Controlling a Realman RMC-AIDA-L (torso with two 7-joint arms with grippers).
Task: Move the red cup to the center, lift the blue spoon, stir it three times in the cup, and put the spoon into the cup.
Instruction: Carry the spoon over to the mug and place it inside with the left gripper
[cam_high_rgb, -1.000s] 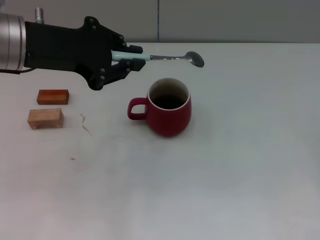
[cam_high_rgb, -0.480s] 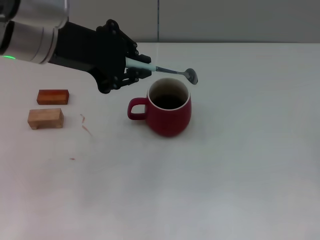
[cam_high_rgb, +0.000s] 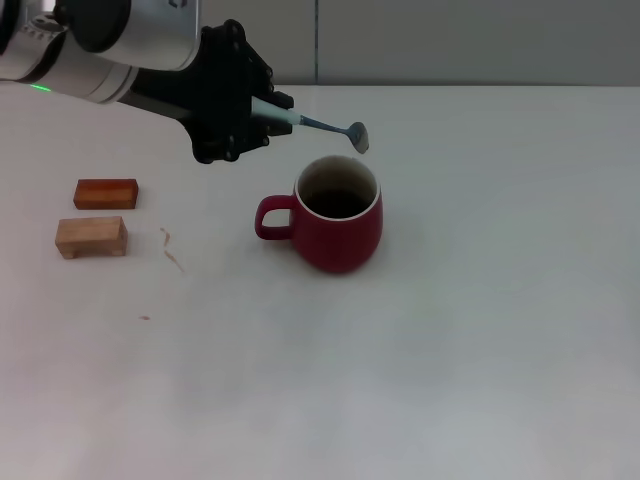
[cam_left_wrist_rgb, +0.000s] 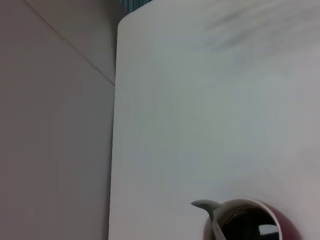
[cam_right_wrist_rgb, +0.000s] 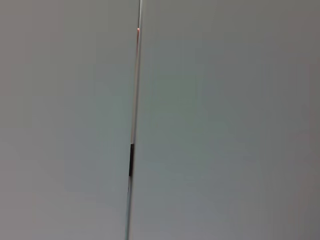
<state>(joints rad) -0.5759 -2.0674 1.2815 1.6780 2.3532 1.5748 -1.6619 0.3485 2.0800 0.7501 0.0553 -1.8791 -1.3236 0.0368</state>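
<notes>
Blue spoon (cam_high_rgb: 325, 127) clamped by its handle in left claw (cam_high_rgb: 268, 118), bowl just above red cup (cam_high_rgb: 336, 213) rim.

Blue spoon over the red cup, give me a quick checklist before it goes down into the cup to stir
1. Left gripper shut on the blue spoon handle: ok.
2. Spoon bowl over the red cup opening: not ok, it hangs above the far rim.
3. Spoon tilted bowl-down: ok.
4. Cup upright near the table centre: ok.
5. Wooden blocks apart from the cup: ok.
6. Right gripper position: cannot tell, out of view.
</notes>
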